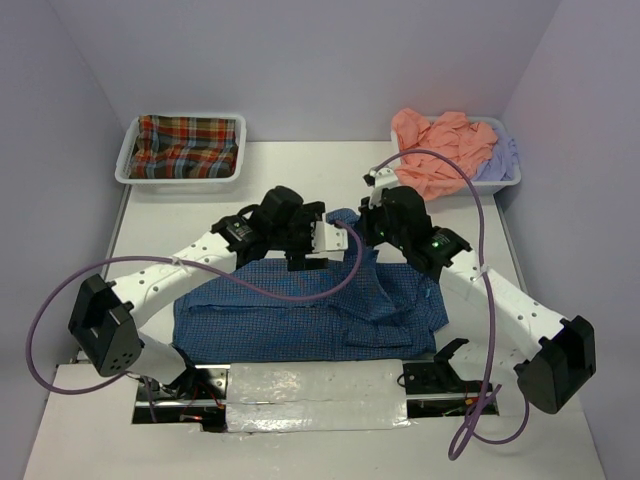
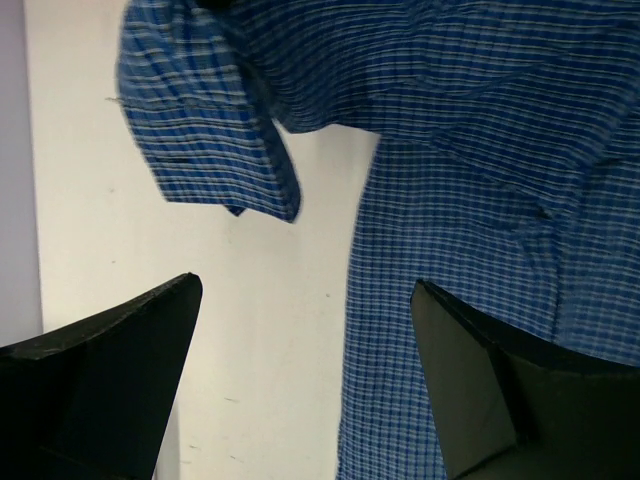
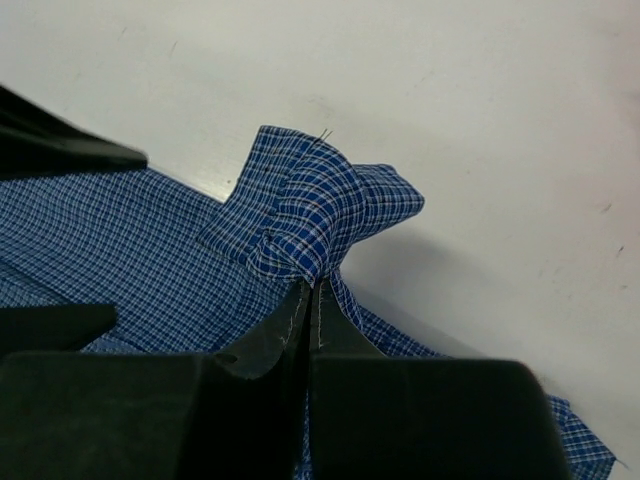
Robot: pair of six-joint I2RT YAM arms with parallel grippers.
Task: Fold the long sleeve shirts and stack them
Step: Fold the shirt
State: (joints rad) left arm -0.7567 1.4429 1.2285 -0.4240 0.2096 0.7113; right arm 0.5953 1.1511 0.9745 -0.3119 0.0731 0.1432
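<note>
Blue checked shirt (image 1: 300, 318) lies spread and creased on the table (image 1: 300, 165) at lower centre of the top view, one side folded inward. Your right gripper (image 3: 308, 290) is clamped on a bunched fold at its far edge. Your left gripper (image 2: 305, 290) stands wide apart, holding nothing, above a sleeve cuff.

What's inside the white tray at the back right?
A crumpled salmon orange shirt lies heaped next to a pale lavender shirt, spilling over the tray rim. The pile hides the tray's bottom and anything underneath.
</note>
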